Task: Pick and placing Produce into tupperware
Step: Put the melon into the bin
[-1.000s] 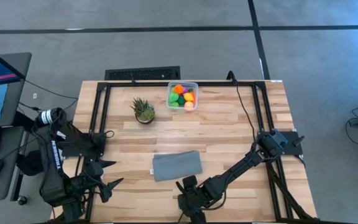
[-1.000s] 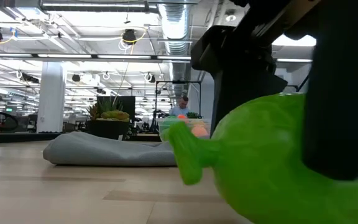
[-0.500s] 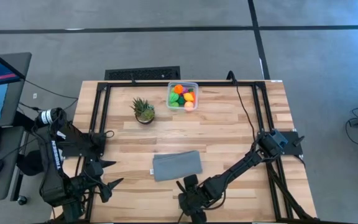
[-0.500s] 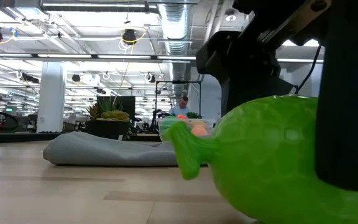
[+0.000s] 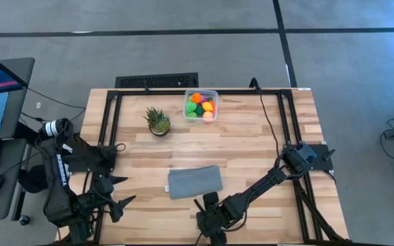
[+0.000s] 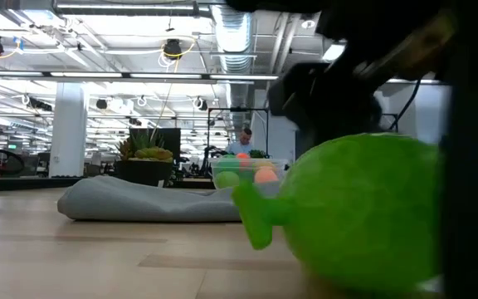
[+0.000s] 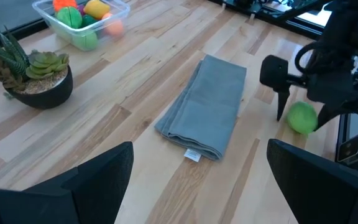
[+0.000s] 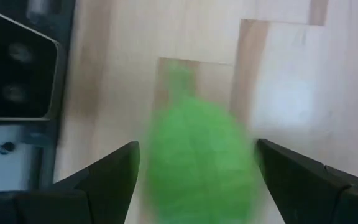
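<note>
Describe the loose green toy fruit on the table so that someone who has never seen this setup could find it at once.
Start at the flat grey cloth near the front edge of the wooden table. Just beside it, at that edge, the right gripper hangs with open fingers on either side of the green fruit. It is the only produce outside the clear tub at the far edge.

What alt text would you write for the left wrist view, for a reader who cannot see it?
The right gripper hangs with open fingers around a green toy fruit on a wooden table, beside a folded grey cloth. Farther off stand a potted plant and a clear tub holding colourful toy produce.
</note>
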`<state>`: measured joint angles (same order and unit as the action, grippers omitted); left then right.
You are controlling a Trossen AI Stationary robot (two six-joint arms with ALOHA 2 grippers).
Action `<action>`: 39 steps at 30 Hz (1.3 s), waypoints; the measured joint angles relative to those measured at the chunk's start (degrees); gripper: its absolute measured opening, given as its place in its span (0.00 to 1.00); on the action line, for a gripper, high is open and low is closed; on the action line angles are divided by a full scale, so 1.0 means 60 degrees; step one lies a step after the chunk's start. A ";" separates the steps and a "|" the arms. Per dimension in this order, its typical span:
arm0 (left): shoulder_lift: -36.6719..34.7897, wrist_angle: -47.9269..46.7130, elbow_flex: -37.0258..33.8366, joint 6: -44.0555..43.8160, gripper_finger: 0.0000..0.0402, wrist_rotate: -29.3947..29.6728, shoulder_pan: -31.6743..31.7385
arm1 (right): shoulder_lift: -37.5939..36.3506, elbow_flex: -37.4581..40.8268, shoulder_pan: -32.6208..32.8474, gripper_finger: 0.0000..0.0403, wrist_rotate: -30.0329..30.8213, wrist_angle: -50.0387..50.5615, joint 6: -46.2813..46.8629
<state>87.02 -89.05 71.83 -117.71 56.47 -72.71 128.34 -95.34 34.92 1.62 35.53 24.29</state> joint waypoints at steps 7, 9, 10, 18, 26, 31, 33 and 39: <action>0.0000 -0.0001 0.0000 0.0000 0.90 -0.0058 -0.0003 | 0.0148 -0.0031 0.0120 0.86 0.0006 -0.0152 0.0538; 0.0000 -0.0024 0.0000 0.0000 0.90 -0.0080 -0.0004 | 0.0156 -0.0031 0.0120 0.86 0.0130 -0.0156 0.0627; 0.0000 -0.0045 0.0000 0.0000 0.90 -0.0088 -0.0004 | 0.0158 -0.0028 0.0122 0.86 0.0175 -0.0151 0.0627; 0.0000 -0.0092 0.0000 0.0000 0.90 -0.0106 -0.0002 | 0.0171 -0.0031 0.0054 0.79 0.0086 -0.0023 0.0631; 0.0000 -0.0093 0.0000 0.0000 0.90 -0.0106 -0.0004 | 0.0193 -0.0031 0.0047 0.72 0.0052 0.0256 0.0623; 0.0000 -0.0099 0.0000 0.0001 0.90 -0.0106 -0.0004 | 0.0193 -0.0031 0.0047 0.70 0.0041 0.0390 0.0625; 0.0000 -0.0103 0.0000 0.0002 0.90 -0.0106 -0.0004 | 0.0193 -0.0031 0.0046 0.69 0.0041 0.0419 0.0651; 0.0000 -0.0103 0.0000 0.0004 0.90 -0.0106 -0.0004 | 0.0193 -0.0028 0.0032 0.64 0.0041 0.0458 0.0955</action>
<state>87.02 -89.67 71.83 -117.69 55.83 -72.73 129.49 -95.50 35.11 1.87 38.27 30.02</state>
